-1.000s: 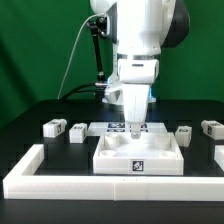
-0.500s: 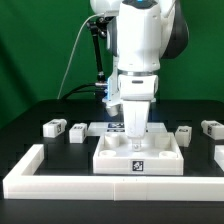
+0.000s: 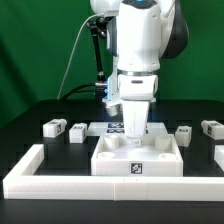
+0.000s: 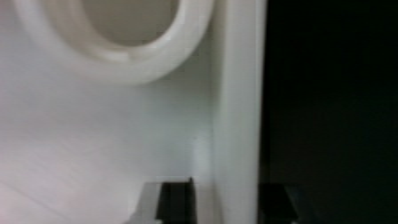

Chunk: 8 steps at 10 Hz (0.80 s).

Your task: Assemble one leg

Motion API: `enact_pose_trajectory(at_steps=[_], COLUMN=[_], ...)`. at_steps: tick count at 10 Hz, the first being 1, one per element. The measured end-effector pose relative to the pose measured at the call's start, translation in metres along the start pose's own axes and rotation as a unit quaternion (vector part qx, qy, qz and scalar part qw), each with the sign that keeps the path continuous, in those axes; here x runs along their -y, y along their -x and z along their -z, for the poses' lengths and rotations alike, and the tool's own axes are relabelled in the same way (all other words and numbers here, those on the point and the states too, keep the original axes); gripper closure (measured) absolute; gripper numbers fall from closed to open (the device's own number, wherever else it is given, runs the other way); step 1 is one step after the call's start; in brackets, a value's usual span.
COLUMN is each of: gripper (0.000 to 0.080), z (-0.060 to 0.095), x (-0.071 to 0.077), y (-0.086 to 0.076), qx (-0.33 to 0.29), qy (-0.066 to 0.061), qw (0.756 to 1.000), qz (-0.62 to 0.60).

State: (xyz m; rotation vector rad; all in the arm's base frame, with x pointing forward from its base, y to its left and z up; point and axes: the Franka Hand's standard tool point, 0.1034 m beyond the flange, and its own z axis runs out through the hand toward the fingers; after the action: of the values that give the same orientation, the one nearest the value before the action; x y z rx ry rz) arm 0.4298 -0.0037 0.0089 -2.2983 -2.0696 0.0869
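Observation:
My gripper [image 3: 133, 134] reaches down into the large white square part [image 3: 140, 160] at the table's middle. In the wrist view its two dark fingers [image 4: 175, 202] straddle that part's side wall [image 4: 228, 150], one on each face, and the wall fills the gap between them. A round hole [image 4: 125, 30] in the square part shows beside the wall. Four small white legs lie loose on the table, two at the exterior view's left [image 3: 54, 127] [image 3: 77, 132] and two at its right [image 3: 183, 134] [image 3: 211, 128]. None is held.
A long white L-shaped rail [image 3: 60, 181] runs along the front and up the exterior view's left side. The marker board [image 3: 113, 127] lies just behind the square part. A green backdrop stands behind the black table.
One second ago my gripper was slightly higher; it has come down onto the square part's wall. In the last half second the square part shifted slightly.

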Motion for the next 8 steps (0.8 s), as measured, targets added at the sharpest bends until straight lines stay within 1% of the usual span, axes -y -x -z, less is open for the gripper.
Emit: enact_pose_trajectory(at_steps=[1,2,8], gripper=[0.0669,0.0737,0.0737], z=[0.0011,0.0017,0.0019], x=[-0.0017,-0.0029,-0.0036], y=[-0.0004,-0.0006,-0.0009], qx=[-0.001,-0.001,-0.002], qy=[0.004,0.007,0.008], qw=[1.0,1.0,1.0], qz=[0.0,0.0,0.0])
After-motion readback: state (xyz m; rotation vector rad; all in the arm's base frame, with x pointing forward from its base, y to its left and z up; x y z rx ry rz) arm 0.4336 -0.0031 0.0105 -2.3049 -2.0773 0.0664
